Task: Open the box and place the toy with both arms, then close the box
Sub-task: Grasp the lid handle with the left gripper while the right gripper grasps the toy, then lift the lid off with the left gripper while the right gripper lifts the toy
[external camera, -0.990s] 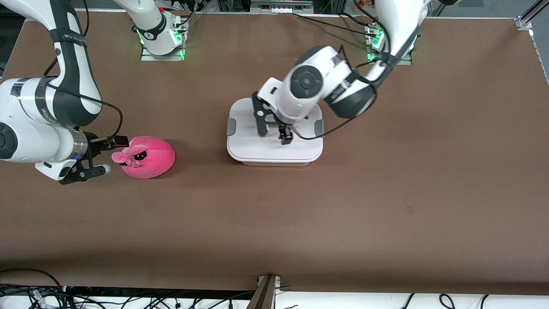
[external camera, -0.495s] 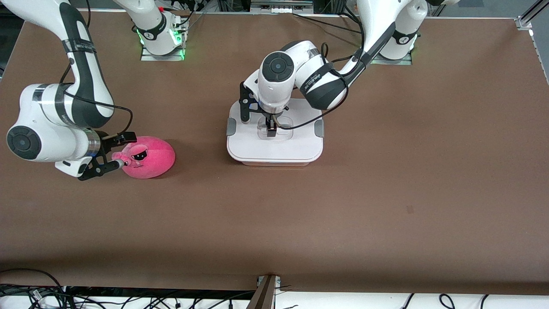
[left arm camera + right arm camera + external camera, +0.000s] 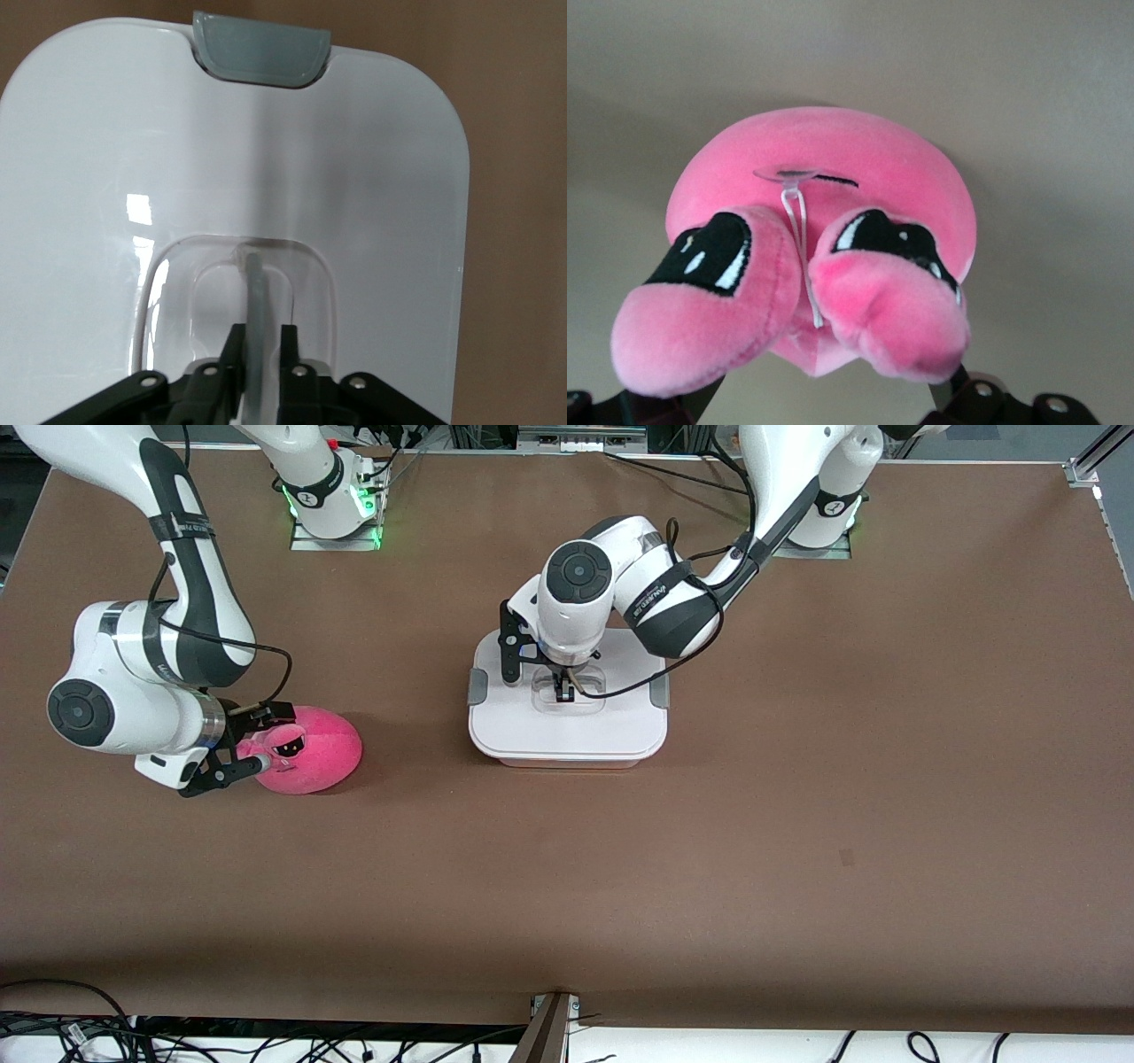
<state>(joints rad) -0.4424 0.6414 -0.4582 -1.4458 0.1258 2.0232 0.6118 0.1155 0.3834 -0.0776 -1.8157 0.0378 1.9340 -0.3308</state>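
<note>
The box point(image 3: 567, 735) stands mid-table with its white lid on, pale pink tub under it, grey clips point(image 3: 477, 687) at both ends. My left gripper point(image 3: 561, 688) is down in the lid's clear recess, shut on the handle bar point(image 3: 254, 292); the lid point(image 3: 354, 177) fills the left wrist view, where the left gripper point(image 3: 259, 341) pinches that bar. The pink plush toy point(image 3: 310, 748) lies toward the right arm's end of the table. My right gripper point(image 3: 263, 737) is open, its fingers on either side of the toy's snout end. The toy point(image 3: 824, 195) faces the right gripper point(image 3: 824, 398) up close.
Brown tabletop point(image 3: 709, 850) spreads around both things. The arms' bases point(image 3: 335, 509) stand along the table edge farthest from the front camera. Cables hang off the edge nearest that camera.
My left gripper came down into the lid's recess and shut on the handle bar. My right gripper moved toward the toy, so its open fingers now straddle the snout.
</note>
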